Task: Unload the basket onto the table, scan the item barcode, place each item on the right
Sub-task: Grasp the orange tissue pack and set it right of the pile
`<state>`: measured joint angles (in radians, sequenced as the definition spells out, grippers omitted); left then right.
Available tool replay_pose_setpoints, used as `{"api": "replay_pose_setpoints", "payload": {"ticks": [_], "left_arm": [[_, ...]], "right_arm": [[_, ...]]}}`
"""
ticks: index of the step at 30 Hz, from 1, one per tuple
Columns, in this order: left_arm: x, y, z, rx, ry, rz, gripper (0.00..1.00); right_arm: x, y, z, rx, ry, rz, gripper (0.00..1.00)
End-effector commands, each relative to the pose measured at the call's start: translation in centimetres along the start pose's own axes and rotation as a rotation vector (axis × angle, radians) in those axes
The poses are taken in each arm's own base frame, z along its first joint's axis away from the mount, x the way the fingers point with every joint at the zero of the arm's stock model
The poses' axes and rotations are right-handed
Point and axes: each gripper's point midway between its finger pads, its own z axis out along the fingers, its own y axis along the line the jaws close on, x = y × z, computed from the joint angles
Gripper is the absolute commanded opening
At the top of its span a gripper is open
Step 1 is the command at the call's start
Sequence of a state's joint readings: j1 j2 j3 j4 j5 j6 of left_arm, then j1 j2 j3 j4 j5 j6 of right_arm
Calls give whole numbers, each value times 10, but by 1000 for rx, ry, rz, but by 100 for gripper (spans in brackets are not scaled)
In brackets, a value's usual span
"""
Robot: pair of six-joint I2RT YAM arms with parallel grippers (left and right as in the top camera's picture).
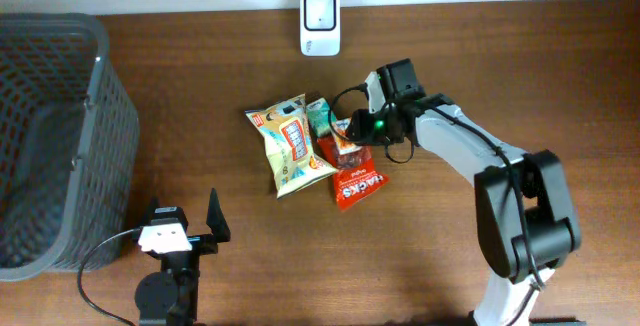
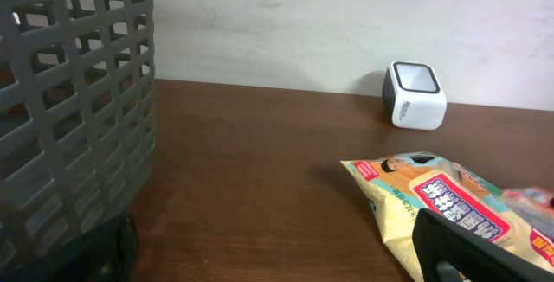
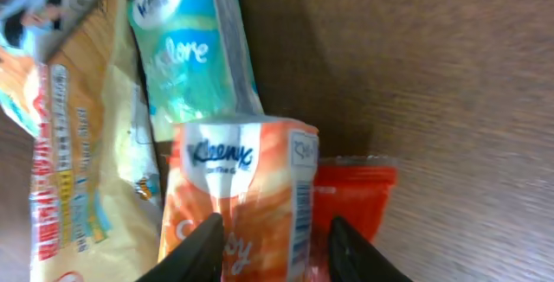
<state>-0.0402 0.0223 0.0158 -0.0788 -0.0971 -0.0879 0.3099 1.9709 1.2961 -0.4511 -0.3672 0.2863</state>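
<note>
Table (image 1: 450, 46): dk brown, wood grain. Basket (image 1: 110, 116): dk grey, square-grid mesh. Scanner (image 1: 320, 11): white w/ grey window. Snack bag (image 1: 290, 146): yellow, red & blue label. Teal pack (image 3: 195, 53): teal & white, blue lettering. Orange pack (image 3: 238, 187): orange, white top w/ blue logo; barcode (image 3: 301, 217) black stripes on white. Pouch (image 1: 358, 184): red, white lettering.

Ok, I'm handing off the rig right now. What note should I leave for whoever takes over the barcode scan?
Left gripper: open, holding nothing, near the table's front edge.
Right gripper: closing on the orange Kleenex pack, in the pile with the teal Kleenex pack, yellow snack bag and red packet.
Scanner: at the far edge, apart from the pile.
Done: gripper placed around the pack.
Left: grip the pack, lift it and show its barcode to the scanner.
</note>
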Motion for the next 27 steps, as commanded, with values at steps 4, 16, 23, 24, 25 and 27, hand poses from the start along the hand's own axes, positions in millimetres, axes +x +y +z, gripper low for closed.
{"api": "replay_pose_setpoints", "payload": {"ticks": [4, 16, 23, 24, 25, 27], "left_arm": [[2, -1, 0, 7, 1, -4, 99], [2, -1, 0, 7, 1, -4, 99], [2, -1, 0, 7, 1, -4, 99], [2, -1, 0, 7, 1, -4, 99], [2, -1, 0, 7, 1, -4, 99], [2, -1, 0, 7, 1, -4, 99]], "right_arm": [[1, 4, 2, -18, 19, -12, 4], [-56, -42, -86, 433, -104, -132, 4], [-58, -59, -116, 866, -169, -215, 4], [-56, -55, -115, 872, -167, -228, 4], [-53, -50, -112, 866, -154, -241, 4], [-45, -45, -109, 854, -135, -238, 4]]}}
